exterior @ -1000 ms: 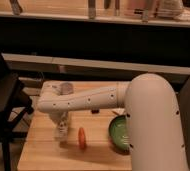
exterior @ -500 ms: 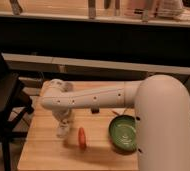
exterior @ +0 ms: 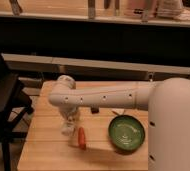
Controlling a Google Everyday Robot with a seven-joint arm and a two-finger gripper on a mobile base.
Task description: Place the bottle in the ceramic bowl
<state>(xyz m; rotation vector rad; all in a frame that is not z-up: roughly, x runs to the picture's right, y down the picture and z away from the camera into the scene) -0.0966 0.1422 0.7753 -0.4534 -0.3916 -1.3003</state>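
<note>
My gripper [exterior: 68,124] hangs down from the wrist over the left part of the wooden table [exterior: 48,150]. It is shut with no bottle in it, its pale fingers well above the tabletop. The ceramic bowl [exterior: 126,133], dark green with a shiny lighter inside, sits on the table well to the right of the gripper with nothing in it. My white arm stretches from the right across the table behind the bowl.
An orange carrot-like stick [exterior: 81,138] lies on the table between the gripper and the bowl. A small white object [exterior: 119,111] peeks out under the arm behind the bowl. A dark chair [exterior: 3,115] stands at the table's left.
The arm has shifted a little to the right, toward the bowl, and the gripper has moved with it. The bowl and the orange stick have stayed put.
</note>
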